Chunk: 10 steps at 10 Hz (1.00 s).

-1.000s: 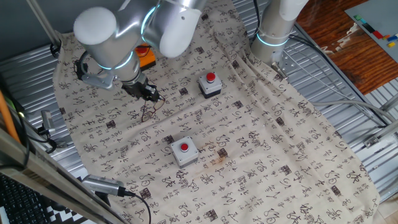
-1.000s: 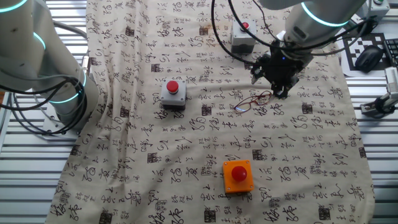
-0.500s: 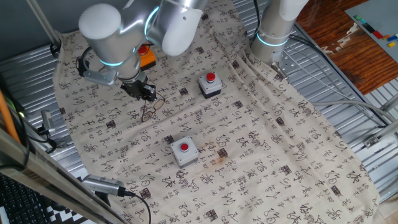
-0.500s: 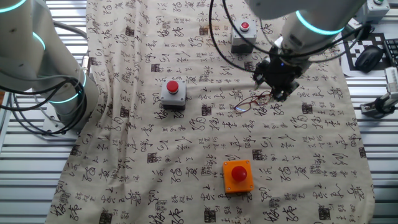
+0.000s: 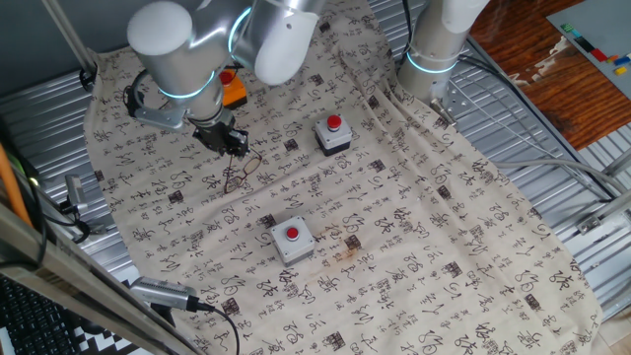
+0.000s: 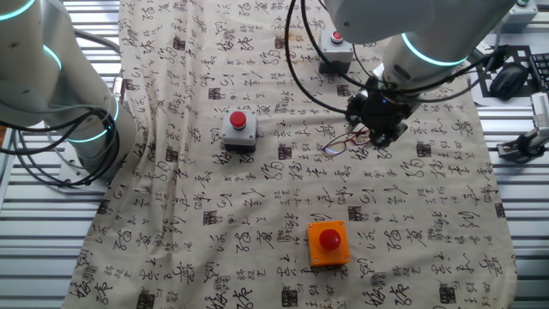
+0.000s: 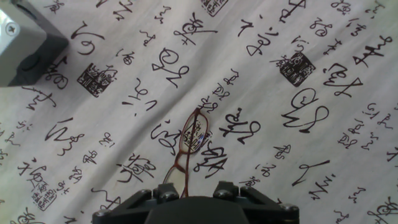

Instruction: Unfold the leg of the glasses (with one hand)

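Jaws: I have the gripper (image 5: 235, 144) low over the cloth, at the glasses' end; whether the jaws are apart or closed on a leg I cannot tell, since the hand view cuts the fingertips off and the fixed views are too coarse.
Glasses: the glasses (image 7: 188, 144) lie flat on the printed cloth (image 6: 257, 197) covering the worktop, between the orange button box (image 6: 328, 241) and the far grey button box (image 6: 334, 53).
Direction from jaws: in the hand view the frame runs straight out ahead of the gripper base, its near end passing under the housing.
Long axis: I judge it roughly in line with the hand's forward direction, slightly tilted.
Next move: I would swing the leg outward, off that axis.
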Available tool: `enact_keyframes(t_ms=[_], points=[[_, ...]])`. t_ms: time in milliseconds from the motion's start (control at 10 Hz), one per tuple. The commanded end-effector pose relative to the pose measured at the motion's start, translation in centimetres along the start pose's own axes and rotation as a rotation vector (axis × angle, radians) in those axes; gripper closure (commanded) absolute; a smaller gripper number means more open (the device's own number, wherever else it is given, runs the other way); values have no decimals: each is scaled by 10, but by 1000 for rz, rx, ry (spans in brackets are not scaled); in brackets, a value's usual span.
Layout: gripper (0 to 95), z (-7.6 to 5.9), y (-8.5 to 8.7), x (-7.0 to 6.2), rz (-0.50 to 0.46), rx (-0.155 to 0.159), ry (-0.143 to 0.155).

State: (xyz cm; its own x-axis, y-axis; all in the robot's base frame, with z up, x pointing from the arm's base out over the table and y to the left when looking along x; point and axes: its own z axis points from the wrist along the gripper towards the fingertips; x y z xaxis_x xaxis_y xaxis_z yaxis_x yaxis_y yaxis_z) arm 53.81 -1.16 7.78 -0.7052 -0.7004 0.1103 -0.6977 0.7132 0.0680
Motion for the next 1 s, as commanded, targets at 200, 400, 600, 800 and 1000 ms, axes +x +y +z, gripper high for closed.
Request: enact_keyframes(t_ms=[200,400,600,800,1000], points=[[950,-2,1,-3,12,-4,-2],[950,-4,1,-6,15,-9,-8],[950,-8,1,-8,15,-12,-10],[950,-12,0,-9,15,-18,-10],[950,-14,-1,-9,8,-26,-9]])
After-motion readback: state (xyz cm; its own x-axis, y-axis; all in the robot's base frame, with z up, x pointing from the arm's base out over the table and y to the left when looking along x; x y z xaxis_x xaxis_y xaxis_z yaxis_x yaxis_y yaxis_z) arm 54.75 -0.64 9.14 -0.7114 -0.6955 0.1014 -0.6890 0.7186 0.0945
